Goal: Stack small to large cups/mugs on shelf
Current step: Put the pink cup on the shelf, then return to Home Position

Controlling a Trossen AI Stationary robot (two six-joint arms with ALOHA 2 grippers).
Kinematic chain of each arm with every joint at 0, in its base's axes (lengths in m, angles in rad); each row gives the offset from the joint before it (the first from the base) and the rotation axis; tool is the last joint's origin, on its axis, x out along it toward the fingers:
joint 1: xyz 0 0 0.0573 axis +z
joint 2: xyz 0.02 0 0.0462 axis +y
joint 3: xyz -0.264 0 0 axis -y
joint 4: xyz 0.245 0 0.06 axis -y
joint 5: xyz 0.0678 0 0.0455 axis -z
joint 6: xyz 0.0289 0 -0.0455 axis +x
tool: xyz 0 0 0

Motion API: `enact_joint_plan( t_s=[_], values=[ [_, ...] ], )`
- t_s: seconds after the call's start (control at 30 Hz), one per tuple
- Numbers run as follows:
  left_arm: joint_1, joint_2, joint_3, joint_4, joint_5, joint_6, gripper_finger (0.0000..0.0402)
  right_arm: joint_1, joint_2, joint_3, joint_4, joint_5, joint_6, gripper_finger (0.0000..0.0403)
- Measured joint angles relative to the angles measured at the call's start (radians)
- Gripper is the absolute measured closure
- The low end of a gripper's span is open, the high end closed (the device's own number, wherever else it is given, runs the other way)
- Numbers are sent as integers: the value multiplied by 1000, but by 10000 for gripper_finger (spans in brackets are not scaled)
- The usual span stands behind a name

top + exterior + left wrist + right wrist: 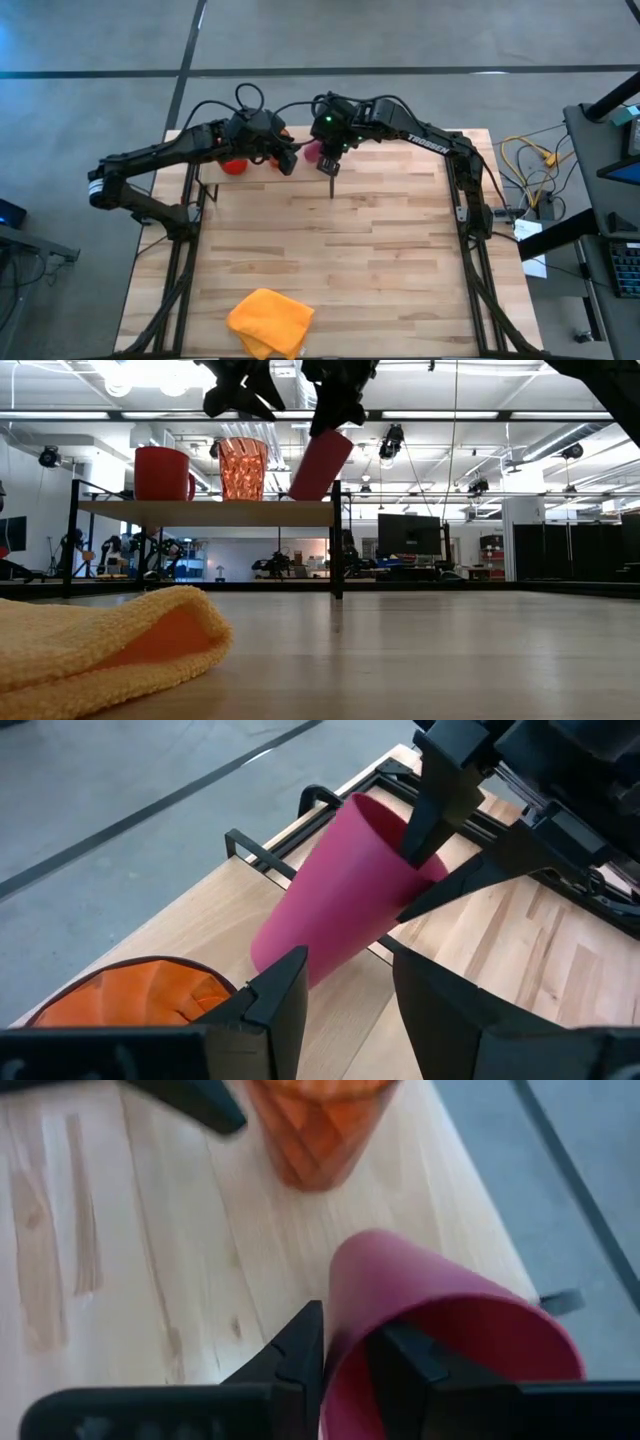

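The pale wooden shelf (200, 512) carries the red mug (160, 472), the orange striped cup (243, 468) and the pink tumbler (322, 465) in a row. The mug and the orange cup stand upright on their bases. The tumbler is tilted, with its rim up and leaning away from the orange cup. My right gripper (345, 1335) is shut on the tumbler's rim from above. My left gripper (345, 1000) is open and hovers above the orange cup (140, 990), next to the tumbler's base. I cannot tell whether it touches anything. My right gripper holds the pink tumbler by its rim wall (345, 1305), one finger (405, 1365) inside the mouth and one finger (300, 1350) outside. The fingers come from above, slanting down. The tumbler is tilted, and its base edge (300, 497) sits at the shelf panel.
A yellow-orange cloth (270, 322) lies crumpled at the table's near edge, large in the low view (100, 645). The shelf's black upright post (337, 540) stands just beside the tumbler. Bare wood planks (340, 240) stretch between shelf and cloth.
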Motion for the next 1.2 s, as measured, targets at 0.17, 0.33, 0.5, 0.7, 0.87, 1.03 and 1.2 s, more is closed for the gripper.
enact_joint_plan(
  t_s=[0.17, 0.33, 0.5, 0.7, 0.87, 1.03, 1.2],
  values=[
    [0, -10, 0, 0, 0, 0, 267, 0, 0, 0, 76, 0, -2, 340],
    [0, -24, 0, 1, 0, 0, 267, 0, 0, 0, 104, 0, -2, 330],
    [0, -24, 0, 1, 0, 0, 267, 0, 0, 0, 157, 0, -2, 321],
    [0, -25, 0, 1, 0, 23, 267, 0, 0, 1, 184, 0, -2, 322],
    [0, -45, 0, 0, 0, 54, 267, 3, -22, 20, 144, 0, 22, 332],
    [0, -96, 0, -5, 0, 72, 267, 15, -88, 43, 37, 0, 44, 335],
    [0, -173, 0, -75, 14, 74, 267, 39, -156, 39, -133, 0, 100, 340]
  ],
)
